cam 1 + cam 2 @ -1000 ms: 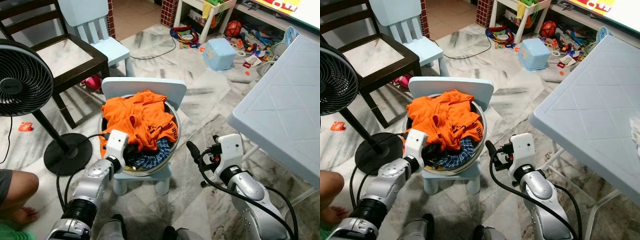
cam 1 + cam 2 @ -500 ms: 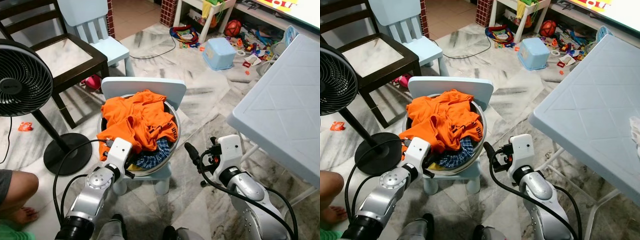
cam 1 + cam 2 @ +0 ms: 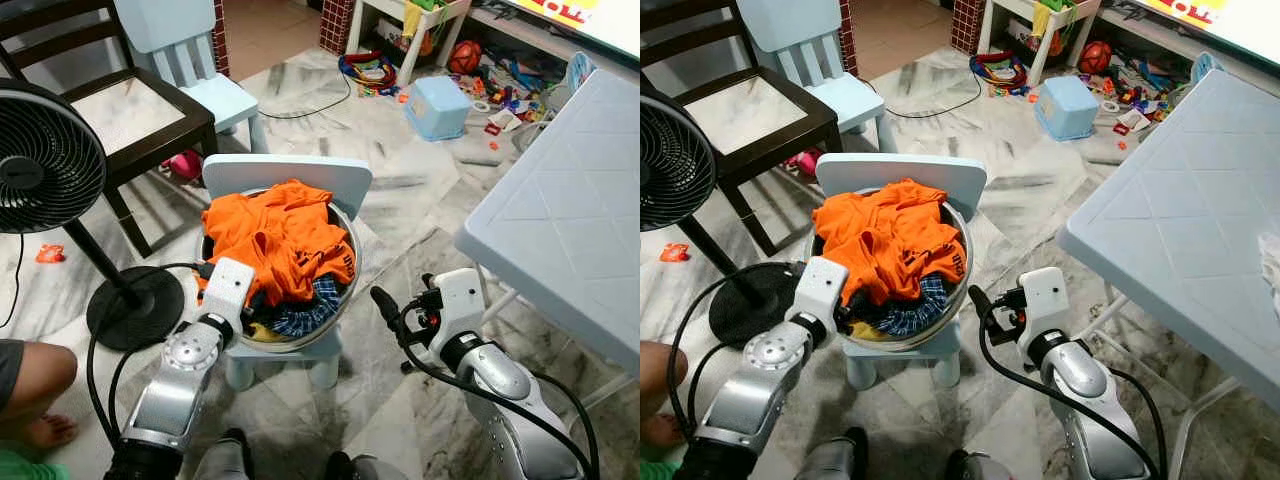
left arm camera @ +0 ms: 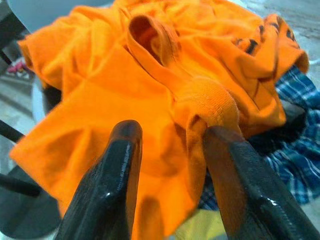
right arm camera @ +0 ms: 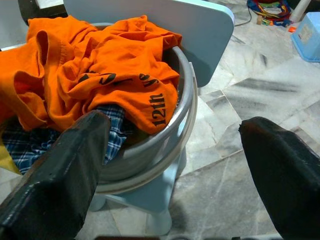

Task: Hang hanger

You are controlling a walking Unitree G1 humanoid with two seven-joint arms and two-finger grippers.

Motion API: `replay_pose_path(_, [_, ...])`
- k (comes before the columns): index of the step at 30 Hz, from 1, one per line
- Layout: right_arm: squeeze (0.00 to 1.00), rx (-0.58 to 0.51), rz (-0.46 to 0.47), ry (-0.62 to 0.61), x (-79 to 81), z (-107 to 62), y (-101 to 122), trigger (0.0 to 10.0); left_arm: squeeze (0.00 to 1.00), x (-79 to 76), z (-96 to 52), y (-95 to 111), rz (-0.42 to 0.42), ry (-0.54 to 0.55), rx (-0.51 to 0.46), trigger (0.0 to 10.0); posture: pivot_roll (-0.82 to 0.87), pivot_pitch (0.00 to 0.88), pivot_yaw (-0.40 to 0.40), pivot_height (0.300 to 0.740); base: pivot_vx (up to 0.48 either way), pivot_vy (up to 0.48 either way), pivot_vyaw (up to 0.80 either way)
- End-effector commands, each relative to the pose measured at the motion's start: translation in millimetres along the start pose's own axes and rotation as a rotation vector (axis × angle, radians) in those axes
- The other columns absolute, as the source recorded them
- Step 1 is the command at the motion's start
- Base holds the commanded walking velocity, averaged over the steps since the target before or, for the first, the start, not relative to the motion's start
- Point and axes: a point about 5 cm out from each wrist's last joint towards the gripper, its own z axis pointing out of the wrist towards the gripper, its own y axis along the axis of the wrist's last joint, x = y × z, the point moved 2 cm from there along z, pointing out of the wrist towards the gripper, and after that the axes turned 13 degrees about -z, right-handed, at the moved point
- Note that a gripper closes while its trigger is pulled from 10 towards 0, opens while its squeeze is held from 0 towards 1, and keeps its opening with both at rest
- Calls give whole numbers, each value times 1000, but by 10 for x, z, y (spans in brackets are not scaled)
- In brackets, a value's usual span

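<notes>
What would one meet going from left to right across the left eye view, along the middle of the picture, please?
Black fan → left pincer → orange shirt in the metal basin → right pincer → pale blue table.

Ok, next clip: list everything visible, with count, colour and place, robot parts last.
Basin: one, grey metal, on the small chair in front of the robot.
Orange shirt: one, orange with black print, heaped on top in the basin.
Plaid garment: one, blue check, under the shirt.
Small chairs: two, pale blue, one under the basin, one further back.
Dark chair: one, dark wood, back left.
Fan: one, black, on the left.
Table: one, pale blue, on the right.
Box: one, blue, on the floor among scattered toys.
Person's leg: one, lower left.
Left gripper: black fingers around a fold of the orange shirt.
Right gripper: black fingers open, beside the basin.
</notes>
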Motion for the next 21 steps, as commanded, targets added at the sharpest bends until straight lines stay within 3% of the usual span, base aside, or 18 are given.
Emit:
replay_pose_path(1, [0,23,8,4,-1,-21,-50,10000,0,-65,-16,-18,-7,-16,12,10000,57,177,-104,740,0,0,0])
replay_pose_path(7, [0,25,11,4,6,-29,-54,10000,0,-62,35,-49,-35,-36,36,10000,51,178,-104,740,0,0,0])
replay_pose_path(8, [0,25,11,4,6,-28,-54,10000,1000,-67,38,-53,-49,-43,39,10000,49,177,-103,740,0,0,0])
replay_pose_path(21, [0,26,21,8,51,-36,-65,10000,1000,-49,53,-38,27,-89,86,10000,52,181,-93,740,0,0,0])
